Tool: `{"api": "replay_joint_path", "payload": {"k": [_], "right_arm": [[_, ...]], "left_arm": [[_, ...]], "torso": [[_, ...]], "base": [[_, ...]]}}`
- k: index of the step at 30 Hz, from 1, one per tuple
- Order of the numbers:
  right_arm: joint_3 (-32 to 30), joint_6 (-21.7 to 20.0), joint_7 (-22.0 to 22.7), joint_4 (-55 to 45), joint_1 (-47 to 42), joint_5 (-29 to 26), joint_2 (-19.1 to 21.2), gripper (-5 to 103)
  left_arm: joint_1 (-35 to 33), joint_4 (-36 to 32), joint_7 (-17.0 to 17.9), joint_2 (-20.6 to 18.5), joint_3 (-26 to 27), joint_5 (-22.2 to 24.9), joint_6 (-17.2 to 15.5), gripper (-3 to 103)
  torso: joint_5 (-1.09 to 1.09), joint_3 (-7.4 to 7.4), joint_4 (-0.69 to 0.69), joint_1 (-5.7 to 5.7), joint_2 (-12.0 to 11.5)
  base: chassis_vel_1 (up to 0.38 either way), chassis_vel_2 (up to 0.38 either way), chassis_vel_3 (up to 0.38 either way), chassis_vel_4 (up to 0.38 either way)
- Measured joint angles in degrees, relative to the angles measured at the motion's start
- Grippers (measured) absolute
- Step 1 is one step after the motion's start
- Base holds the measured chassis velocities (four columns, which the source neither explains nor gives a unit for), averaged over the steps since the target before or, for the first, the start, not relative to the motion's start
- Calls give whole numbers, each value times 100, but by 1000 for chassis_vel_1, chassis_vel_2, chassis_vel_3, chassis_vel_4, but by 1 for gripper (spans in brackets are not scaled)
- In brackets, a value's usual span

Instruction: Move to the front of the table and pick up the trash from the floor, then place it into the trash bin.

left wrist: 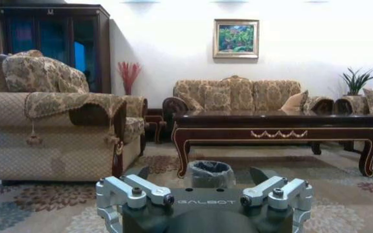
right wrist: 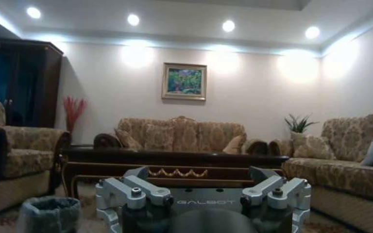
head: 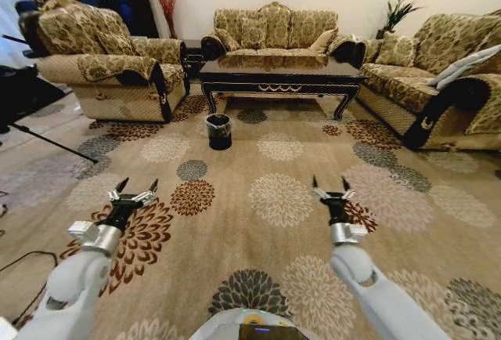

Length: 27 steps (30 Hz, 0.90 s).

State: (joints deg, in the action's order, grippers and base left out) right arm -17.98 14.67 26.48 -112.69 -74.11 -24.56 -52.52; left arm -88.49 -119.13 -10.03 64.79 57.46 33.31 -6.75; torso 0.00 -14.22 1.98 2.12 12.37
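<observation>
Beige patterned carpet forms the floor (head: 258, 152), spread with round flower medallions; the table (head: 280, 74) of glossy dark wood is seen ahead at about twelve o'clock, well apart from the robot, with a sofa (head: 274, 30) behind it and armchairs to either side; the trash bin (head: 219, 131), black with a clear liner at its rim, is stood on the carpet near the table's left front leg, at roughly eleven o'clock; the left gripper (head: 134, 186) is held low over the carpet at about ten o'clock, its fingers spread wide and holding nothing; the right gripper (head: 329, 182) is held level with it at about one o'clock, fingers likewise apart and empty; no trash can be made out on the carpet from here
</observation>
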Motion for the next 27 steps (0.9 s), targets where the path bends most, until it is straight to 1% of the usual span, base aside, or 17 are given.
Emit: {"api": "replay_joint_path", "payload": {"k": [1, 2, 3, 5, 7, 8, 9, 10, 11, 14, 15, 16, 18, 19, 21, 24, 27], "right_arm": [[-109, -28, -86, -104, -79, -112, 25, 100], [-385, -125, -322, -328, -276, -319, 76, 100], [-385, -125, -322, -328, -276, -319, 76, 100], [-839, -304, -607, -589, -565, -430, 137, 100], [-1293, -350, -830, -706, -837, -384, 193, 100], [-1293, -350, -830, -706, -837, -384, 193, 100], [-1480, -351, -907, -709, -934, -329, 209, 100], [-1867, -342, -1021, -692, -1110, -193, 229, 100], [-1867, -342, -1021, -692, -1110, -193, 229, 100], [-2477, -299, -1134, -663, -1486, -193, 211, 100], [-2605, -296, -1150, -698, -1607, -243, 184, 100], [-2605, -296, -1150, -698, -1607, -243, 184, 100], [-2905, -293, -1222, -888, -1943, -317, 85, 100], [-2905, -293, -1222, -888, -1943, -317, 85, 100], [-3112, -303, -1252, -1066, -2202, -325, 7, 100], [-3308, -416, -1245, -1303, -2535, -378, -98, 100], [-3360, -499, -1241, -1438, -2767, -408, -180, 100]], "left_arm": [[7, 1, -4, -4, 2, 8, -6, 100], [11, -4, -28, -16, 11, 5, -16, 100], [11, -4, -28, -16, 11, 5, -16, 100], [12, -25, -145, -38, 55, -63, -17, 100], [30, -25, -202, -52, 76, -86, -14, 100], [30, -25, -202, -52, 76, -86, -14, 100], [42, -23, -208, -54, 80, -69, -14, 100], [60, -22, -219, -59, 83, -26, -15, 100], [60, -22, -219, -59, 83, -26, -15, 100], [92, -31, -252, -69, 60, 39, -19, 100], [107, -39, -258, -69, 52, 50, -21, 100], [107, -39, -258, -69, 52, 50, -21, 100], [136, -69, -280, -75, 44, 109, -49, 100], [136, -69, -280, -75, 44, 109, -49, 100], [147, -72, -308, -105, 65, 116, -54, 100], [144, -74, -347, -176, 146, 128, -54, 100], [145, -90, -368, -237, 250, 183, -54, 100]], "torso": [[0, -16, 1, 7, 23], [0, -44, 1, 24, 70], [0, -44, 1, 24, 70], [0, -86, 0, 45, 133], [0, -135, 0, 59, 197], [0, -135, 0, 59, 197], [0, -153, 0, 64, 219], [0, -185, 0, 78, 265], [0, -185, 0, 78, 265], [1, -242, 1, 110, 354], [1, -256, 0, 119, 377], [1, -256, 0, 119, 377], [1, -307, 0, 141, 450], [1, -307, 0, 141, 450], [0, -346, 0, 162, 512], [0, -401, 0, 186, 588], [0, -437, 0, 202, 640]], "base": [[0, 0, 0, 0], [0, 0, 0, 0], [0, 0, 0, 0], [0, 0, 0, 0], [0, 0, 0, 0], [0, 0, 0, 0], [0, 0, 0, 0], [0, 0, 0, 0], [0, 0, 0, 0], [0, 0, 0, 0], [0, 0, 0, 0], [0, 0, 0, 0], [0, 0, 0, 0], [0, 0, 0, 0], [0, 0, 0, 0], [0, 0, 0, 0], [0, 0, 0, 0]]}}
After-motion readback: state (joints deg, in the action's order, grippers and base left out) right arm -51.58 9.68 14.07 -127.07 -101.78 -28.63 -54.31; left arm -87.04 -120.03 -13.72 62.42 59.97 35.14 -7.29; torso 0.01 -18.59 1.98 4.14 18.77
